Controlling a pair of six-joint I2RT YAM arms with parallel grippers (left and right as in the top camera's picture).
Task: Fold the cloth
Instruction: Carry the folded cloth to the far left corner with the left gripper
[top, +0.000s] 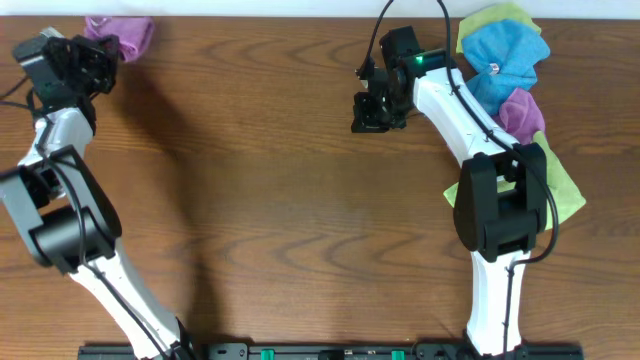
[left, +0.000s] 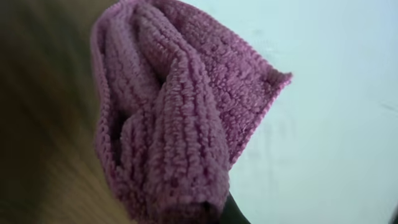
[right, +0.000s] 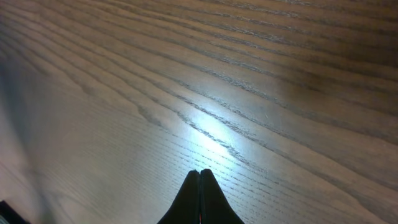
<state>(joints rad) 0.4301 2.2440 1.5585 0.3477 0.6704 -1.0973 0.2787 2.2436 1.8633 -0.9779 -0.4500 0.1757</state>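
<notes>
The vivid purple cloth (top: 520, 112) lies crumpled in a pile at the table's right side, partly under my right arm; its white tag does not show. My left gripper (top: 100, 52) is at the far left corner, shut on a duller mauve cloth (top: 122, 36). In the left wrist view that mauve cloth (left: 174, 118) bunches out from the jaws (left: 214, 214), which are mostly hidden by it. My right gripper (top: 372, 118) is shut and empty, just above bare wood left of the pile, as the right wrist view (right: 199, 171) shows.
A blue cloth (top: 505, 55) and a lime-green cloth (top: 562, 190) lie in the same pile on the right. The mauve cloth sits at the table's far edge (top: 200, 18), with pale floor beyond it.
</notes>
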